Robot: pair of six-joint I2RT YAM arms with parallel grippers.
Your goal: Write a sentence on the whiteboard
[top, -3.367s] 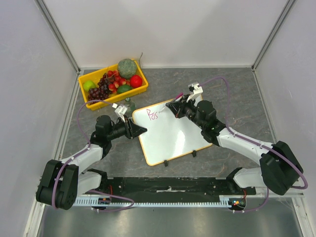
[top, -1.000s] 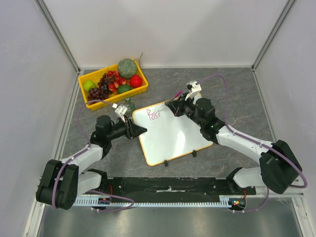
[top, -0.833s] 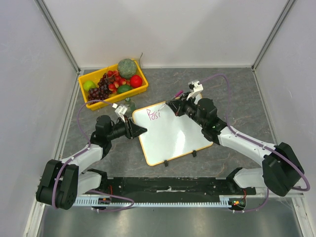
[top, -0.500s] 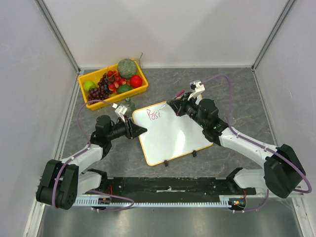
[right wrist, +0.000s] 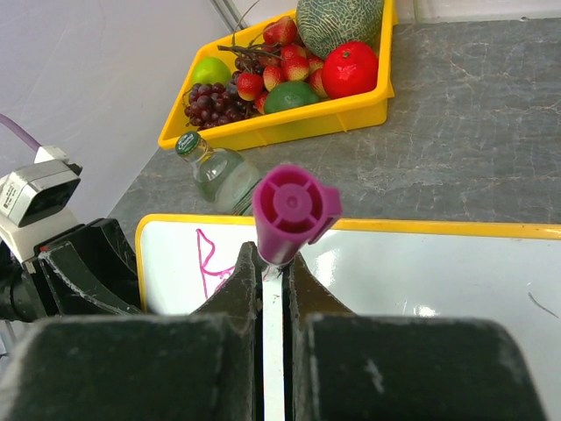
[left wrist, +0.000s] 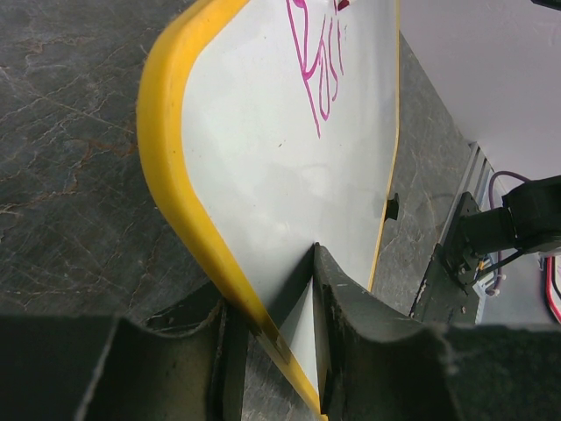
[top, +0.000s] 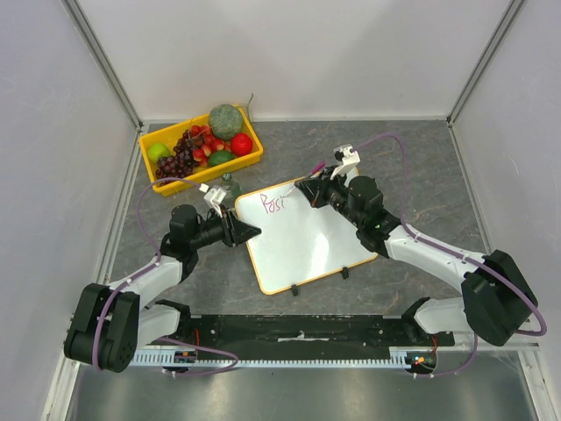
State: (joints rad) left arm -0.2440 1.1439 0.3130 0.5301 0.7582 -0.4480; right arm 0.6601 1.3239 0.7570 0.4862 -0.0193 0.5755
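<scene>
Writing is only just beginning on the whiteboard, which is propped up at a slant between the two arms; the sentence is reading roughly "Posi" in pink near the board's far left corner, leaving most of the words to come; the left fingers are clamping the yellow edge, while the right fingers are pinching the pink marker over the letters; seconds earlier only "Pos" was showing
</scene>
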